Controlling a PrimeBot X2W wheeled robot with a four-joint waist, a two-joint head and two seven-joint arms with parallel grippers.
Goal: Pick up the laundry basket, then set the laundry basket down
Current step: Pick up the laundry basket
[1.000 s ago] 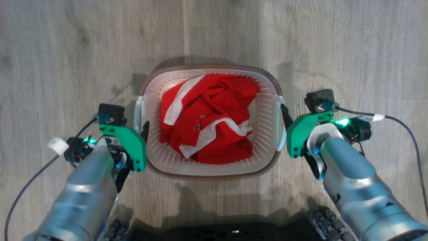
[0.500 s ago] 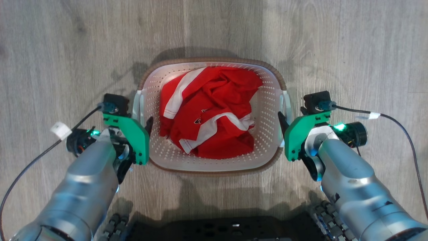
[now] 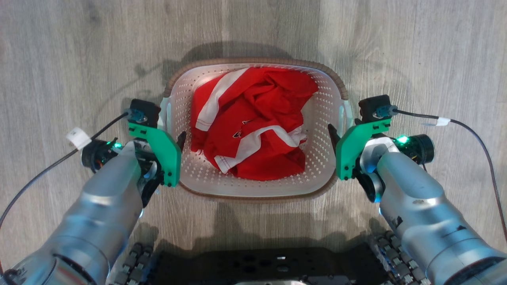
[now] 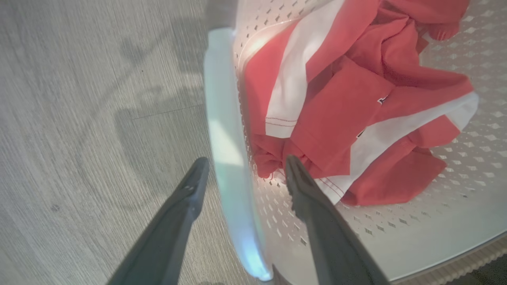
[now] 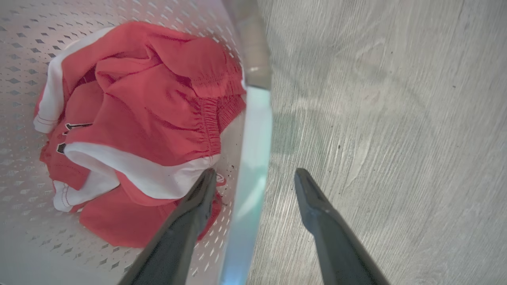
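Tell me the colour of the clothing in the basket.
The clothing is red with white bands, clearest in head view.

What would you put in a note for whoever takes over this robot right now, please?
Left gripper: open, one finger inside and one outside the left handle, not clamped.
Right gripper: open, straddling the right handle the same way.
Laundry basket: on the wooden floor in front of the robot, with red and white clothes inside.
Done: both grippers are lined up on the handles.
Left: close both grippers, lift the basket, then set it down.
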